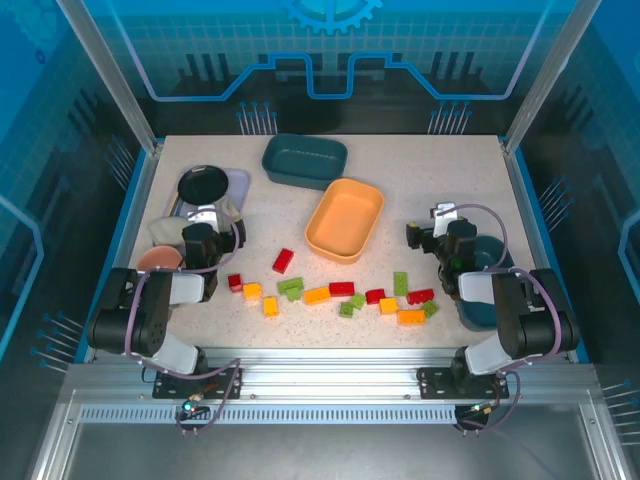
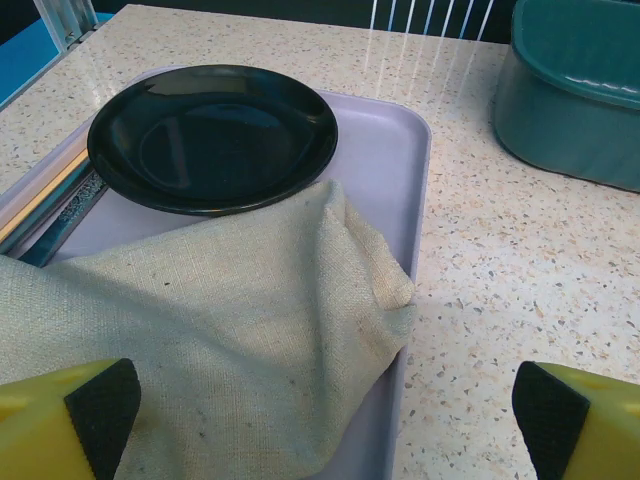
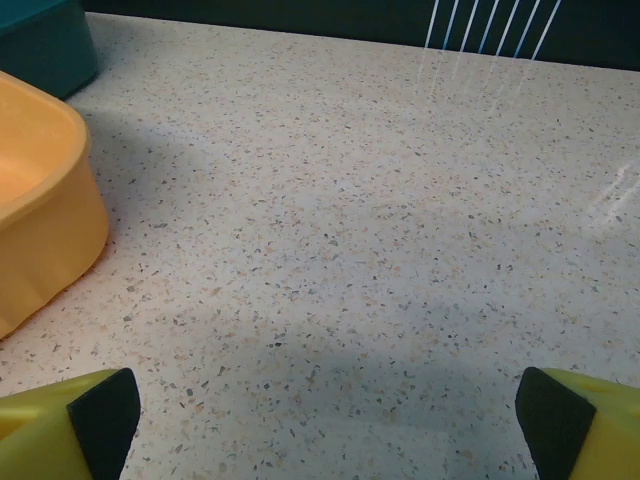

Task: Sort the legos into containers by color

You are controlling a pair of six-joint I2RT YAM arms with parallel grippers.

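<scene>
On either side of the scattered legos (image 1: 341, 288), the left gripper (image 1: 200, 240) and right gripper (image 1: 432, 235) hang wide-jawed and empty, seemingly poised to begin filling the containers (image 1: 372, 195).

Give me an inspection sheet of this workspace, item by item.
surface: speckled table, no spills seen.
job's things: legos loose in a row near the front; orange tray and rear teal tray empty; second teal tray partly under the right arm.
clutter: black dish on a lilac tray, cloth draped over its near end, pink bowl beside.
grippers: left gripper open, empty; right gripper open, empty.
cables: purple cables looped along both arms, clear of the legos.
surroundings: metal frame posts, blue panels.
</scene>
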